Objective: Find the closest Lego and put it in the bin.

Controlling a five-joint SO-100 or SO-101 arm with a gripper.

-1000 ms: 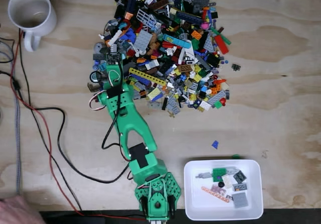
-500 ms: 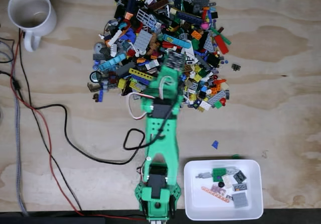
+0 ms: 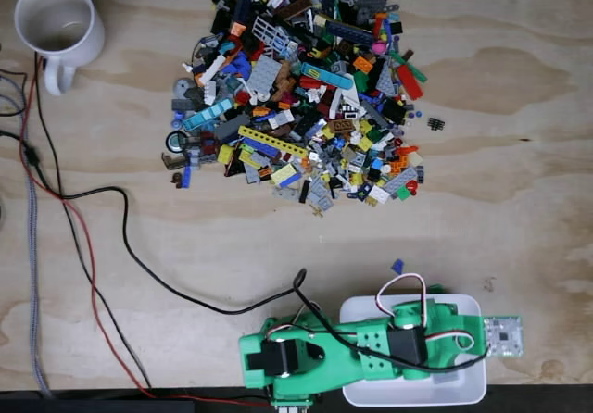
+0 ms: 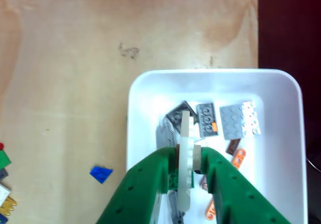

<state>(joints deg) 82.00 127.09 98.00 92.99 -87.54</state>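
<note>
In the wrist view my green gripper (image 4: 185, 158) is shut on a pale, narrow Lego piece (image 4: 185, 133) that stands on edge between the fingers. It hangs over the white bin (image 4: 215, 74), which holds several grey plates (image 4: 235, 121) and an orange piece (image 4: 238, 157). The fixed view has the green arm (image 3: 361, 350) lying to the right across the bin (image 3: 408, 394), with the wrist board (image 3: 501, 336) past the bin's right rim. The big Lego pile (image 3: 296, 89) lies far up the table.
A small blue piece (image 3: 397, 266) (image 4: 101, 174) lies on the wood just outside the bin. A white mug (image 3: 57, 22) stands at the top left. Black and red cables (image 3: 111, 237) run down the left side toward the arm's base.
The arm left the Lego pile, pulled back and swung right. It now lies across the bin instead of reaching up to the pile.
</note>
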